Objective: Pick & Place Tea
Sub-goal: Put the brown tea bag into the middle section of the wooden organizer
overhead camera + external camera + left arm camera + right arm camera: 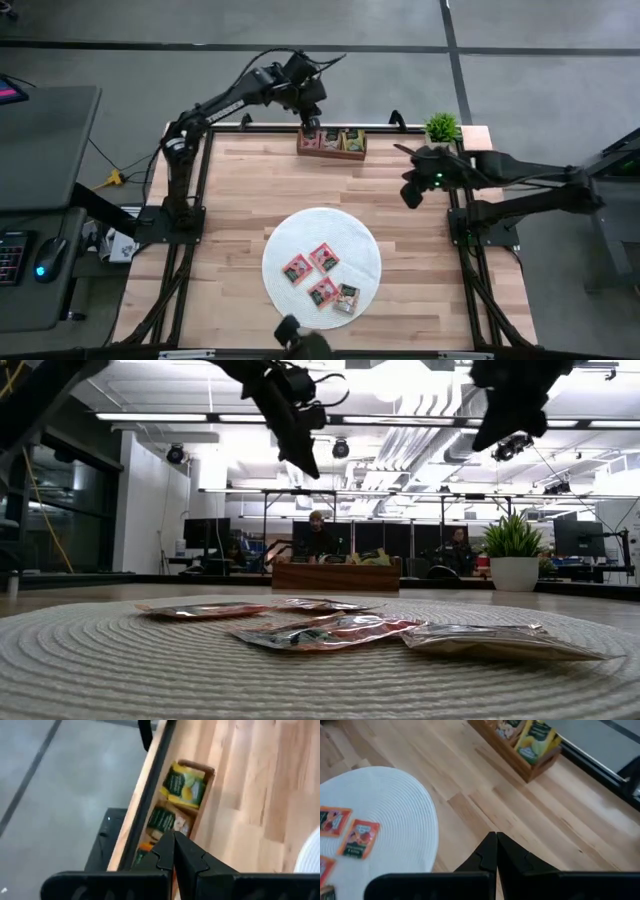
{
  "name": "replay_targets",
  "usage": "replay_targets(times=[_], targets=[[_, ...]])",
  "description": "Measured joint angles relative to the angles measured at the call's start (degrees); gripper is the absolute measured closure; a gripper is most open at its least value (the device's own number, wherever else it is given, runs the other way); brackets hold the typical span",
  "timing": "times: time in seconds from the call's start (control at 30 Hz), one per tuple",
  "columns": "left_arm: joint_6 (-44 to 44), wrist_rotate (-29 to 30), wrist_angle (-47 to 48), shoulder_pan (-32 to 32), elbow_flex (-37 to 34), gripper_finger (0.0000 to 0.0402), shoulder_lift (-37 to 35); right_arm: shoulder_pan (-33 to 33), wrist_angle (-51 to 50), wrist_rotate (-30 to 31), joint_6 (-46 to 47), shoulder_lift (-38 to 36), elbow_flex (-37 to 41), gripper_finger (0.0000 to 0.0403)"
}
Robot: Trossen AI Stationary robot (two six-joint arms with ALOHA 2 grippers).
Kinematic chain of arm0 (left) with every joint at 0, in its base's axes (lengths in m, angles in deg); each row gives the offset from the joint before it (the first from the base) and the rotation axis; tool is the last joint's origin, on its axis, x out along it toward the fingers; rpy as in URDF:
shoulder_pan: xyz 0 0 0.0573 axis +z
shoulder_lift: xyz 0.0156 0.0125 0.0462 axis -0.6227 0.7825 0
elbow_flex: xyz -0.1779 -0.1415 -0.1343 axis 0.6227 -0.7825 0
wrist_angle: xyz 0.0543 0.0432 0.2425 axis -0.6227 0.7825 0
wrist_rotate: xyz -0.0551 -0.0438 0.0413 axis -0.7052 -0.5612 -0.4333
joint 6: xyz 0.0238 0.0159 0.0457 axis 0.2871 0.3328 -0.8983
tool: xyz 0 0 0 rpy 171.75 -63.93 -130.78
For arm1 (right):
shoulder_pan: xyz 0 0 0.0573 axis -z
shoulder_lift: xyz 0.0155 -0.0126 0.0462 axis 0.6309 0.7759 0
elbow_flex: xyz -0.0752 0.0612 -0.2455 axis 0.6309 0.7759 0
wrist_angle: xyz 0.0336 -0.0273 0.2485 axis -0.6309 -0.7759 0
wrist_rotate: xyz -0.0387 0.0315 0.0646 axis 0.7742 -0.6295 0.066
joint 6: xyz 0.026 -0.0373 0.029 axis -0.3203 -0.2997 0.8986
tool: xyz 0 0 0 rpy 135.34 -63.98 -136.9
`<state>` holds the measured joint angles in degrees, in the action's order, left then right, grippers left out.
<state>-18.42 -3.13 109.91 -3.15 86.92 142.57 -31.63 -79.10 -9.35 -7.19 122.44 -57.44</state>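
Both claws closed, empty.
Left claw (309,128) hovers over wooden tray (331,152); right claw (410,196) above bare surface (420,285). Four tea packets (322,277) lie on white mat (365,247).

Wooden desk (240,190) from above | round white mat (321,257) near front holds four tea packets (321,276) | wooden tray (332,143) at far edge holds more packets | left hand (310,128) over tray's left end | right hand (409,195) near right edge | small potted plant (441,127) at far right corner
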Motion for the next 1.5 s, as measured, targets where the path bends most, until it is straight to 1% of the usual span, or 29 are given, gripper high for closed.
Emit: replay_targets(times=[0.07,0.13,0.2,0.3,0.37,0.5,0.57,0.6,0.67,0.7,0.87,0.97,1.03,1.13,1.2,1.3,1.37,1.5], targets=[[2.2,0.1,-3.5,-2.0,-3.6,0.0401,-1.8,0.0,-2.1,0.4,0.0,-1.8,0.0,0.0402],[4.1,-0.9,-4.6,-4.4,-8.6,0.0401,-4.4,0.0,-3.8,0.6,0.0,-3.4,0.0,0.0402],[7.1,-0.7,-10.3,-7.7,-13.5,0.0401,-6.3,0.0,-4.7,0.4,-0.4,-4.7,0.0,0.0402],[12.4,-0.4,-14.6,-12.3,-22.9,0.0401,-10.2,0.0,-4.9,-0.8,-1.4,-6.2,0.0,0.0402],[16.6,0.7,-21.7,-15.9,-28.6,0.0401,-12.6,0.0,-4.9,-2.0,-1.8,-7.0,0.0,0.0402],[26.1,2.9,-27.8,-23.9,-39.5,0.0401,-18.1,0.0,-5.0,-5.0,-3.2,-7.6,0.0,0.0402],[31.0,4.4,-32.8,-28.5,-43.8,0.0401,-20.0,0.0,-5.1,-6.4,-4.3,-7.5,0.0,0.0402],[33.1,5.3,-33.3,-30.7,-46.0,0.0401,-21.0,0.0,-5.0,-6.8,-5.0,-7.5,0.0,0.0402],[36.8,7.1,-37.4,-35.8,-48.9,0.0401,-22.0,0.0,-3.2,-7.8,-6.0,-7.7,1.0,0.0402],[37.8,8.1,-39.5,-38.2,-49.7,0.0401,-22.0,0.0,-1.8,-8.6,-6.4,-8.0,2.1,0.0402],[37.4,10.1,-40.2,-49.6,-50.8,0.0401,-21.8,0.0,10.1,-14.8,-4.8,-9.2,10.5,0.0402],[35.7,11.8,-41.8,-54.0,-50.6,0.0401,-19.7,-0.7,18.7,-18.4,-1.4,-9.3,16.2,0.0402],[33.7,12.6,-41.2,-56.1,-50.9,0.0401,-18.2,-1.7,24.6,-18.4,1.5,-9.3,19.5,0.0402],[32.0,11.3,-42.8,-57.9,-50.6,0.0401,-16.3,-4.0,32.6,-16.9,7.2,-8.8,24.1,0.0402],[30.7,9.9,-44.0,-58.8,-50.8,0.0401,-15.3,-6.4,36.0,-15.4,10.7,-8.3,25.8,0.0402],[27.0,6.5,-49.3,-58.7,-50.6,0.0401,-12.1,-11.0,36.9,-11.2,15.1,-6.4,26.2,0.0402],[24.9,5.0,-51.0,-58.6,-50.9,0.0401,-11.1,-14.1,37.5,-8.3,18.2,-4.9,26.2,0.0402],[22.5,4.8,-52.7,-58.6,-49.1,0.0401,-8.2,-19.6,39.7,-4.4,23.2,-1.9,26.1,0.0403]])
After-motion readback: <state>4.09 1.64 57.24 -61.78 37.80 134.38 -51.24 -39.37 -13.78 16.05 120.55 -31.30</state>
